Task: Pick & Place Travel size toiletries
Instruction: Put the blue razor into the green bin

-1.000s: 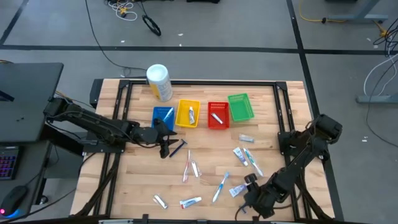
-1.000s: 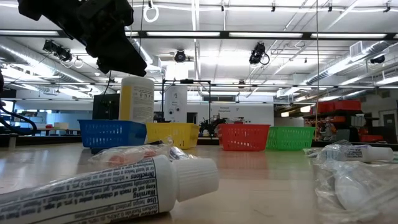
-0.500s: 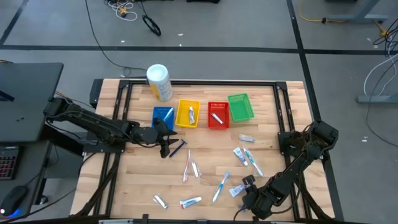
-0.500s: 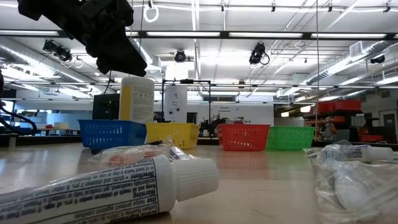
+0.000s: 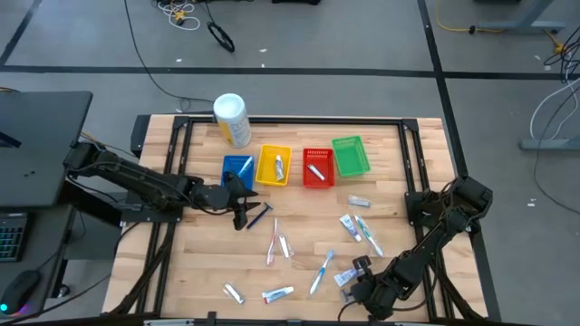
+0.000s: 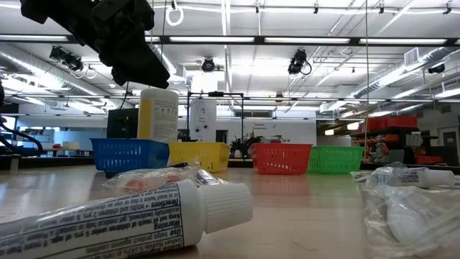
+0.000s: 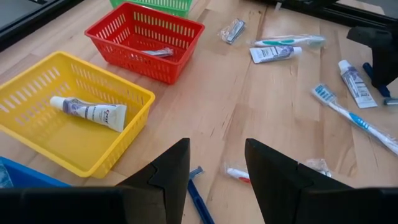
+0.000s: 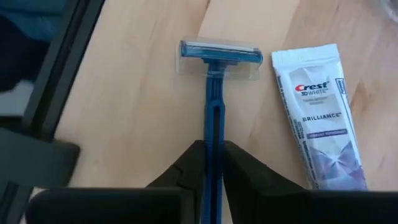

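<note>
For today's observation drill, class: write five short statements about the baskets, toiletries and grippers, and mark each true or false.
1. The yellow basket holds a toothpaste tube. True.
2. The green basket holds a toothbrush. False: it looks empty.
3. The right gripper is shut on a razor. True.
4. The left gripper holds a tube. False: it is open and empty.
5. The canister lies in the red basket. False: it is beside the baskets.
</note>
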Tool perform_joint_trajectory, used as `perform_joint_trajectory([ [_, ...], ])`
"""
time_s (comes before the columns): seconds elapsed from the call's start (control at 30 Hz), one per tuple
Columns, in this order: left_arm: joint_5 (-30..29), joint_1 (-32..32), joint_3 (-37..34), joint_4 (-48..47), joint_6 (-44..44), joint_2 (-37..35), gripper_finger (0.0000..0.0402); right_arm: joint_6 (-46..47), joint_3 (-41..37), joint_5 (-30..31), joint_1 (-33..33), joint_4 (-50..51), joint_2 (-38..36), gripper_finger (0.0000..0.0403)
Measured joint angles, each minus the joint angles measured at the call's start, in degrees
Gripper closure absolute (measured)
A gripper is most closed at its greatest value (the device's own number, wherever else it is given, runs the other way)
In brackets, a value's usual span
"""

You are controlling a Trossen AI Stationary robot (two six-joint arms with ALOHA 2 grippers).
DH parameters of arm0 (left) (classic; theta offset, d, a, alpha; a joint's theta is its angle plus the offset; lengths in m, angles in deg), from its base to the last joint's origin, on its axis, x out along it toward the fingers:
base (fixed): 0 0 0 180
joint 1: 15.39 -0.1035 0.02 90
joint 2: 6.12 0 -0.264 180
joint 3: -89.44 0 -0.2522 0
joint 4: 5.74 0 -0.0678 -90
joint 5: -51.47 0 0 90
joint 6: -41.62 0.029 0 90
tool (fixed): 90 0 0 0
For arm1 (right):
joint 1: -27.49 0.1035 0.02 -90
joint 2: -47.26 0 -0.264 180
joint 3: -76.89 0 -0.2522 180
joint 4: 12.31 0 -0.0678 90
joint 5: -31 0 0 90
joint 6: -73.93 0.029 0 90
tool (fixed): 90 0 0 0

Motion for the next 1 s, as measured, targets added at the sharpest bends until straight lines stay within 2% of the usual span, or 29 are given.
perform_joint_trajectory([
  [0.1,0.00,0.00,-0.02,0.00,0.06,0.00,0.0237,-0.16,-0.15,0.31,-0.61,-3.16,-0.69,0.0350],
  [0.23,0.00,0.00,-0.02,0.00,0.21,0.00,0.0237,-0.41,0.00,5.59,-3.06,-5.42,-4.68,0.0350],
  [0.4,-0.61,-0.11,-0.02,0.01,0.61,-0.02,0.0237,-3.05,0.02,10.80,-8.11,-0.97,-11.17,0.0351],
  [0.47,-0.65,-0.11,-0.02,0.04,1.67,-0.02,0.0237,-4.66,0.02,15.98,-10.41,1.79,-13.37,0.0351],
  [0.63,-0.62,-0.11,-0.04,0.63,3.24,-0.02,0.0237,-5.99,0.04,34.86,-17.21,9.91,-18.09,0.0351],
  [0.7,-0.55,-0.11,-0.04,0.81,3.58,-0.02,0.0237,-5.97,0.02,39.79,-21.02,11.96,-19.49,0.0351],
  [0.8,-0.46,-0.11,-0.04,1.03,3.62,-0.02,0.0237,-5.82,0.04,41.90,-27.57,14.50,-21.21,0.0351],
  [1.0,-0.42,-0.11,-0.04,0.92,4.06,-0.02,0.0237,-3.73,0.04,40.41,-42.54,17.11,-22.31,0.0351],
])
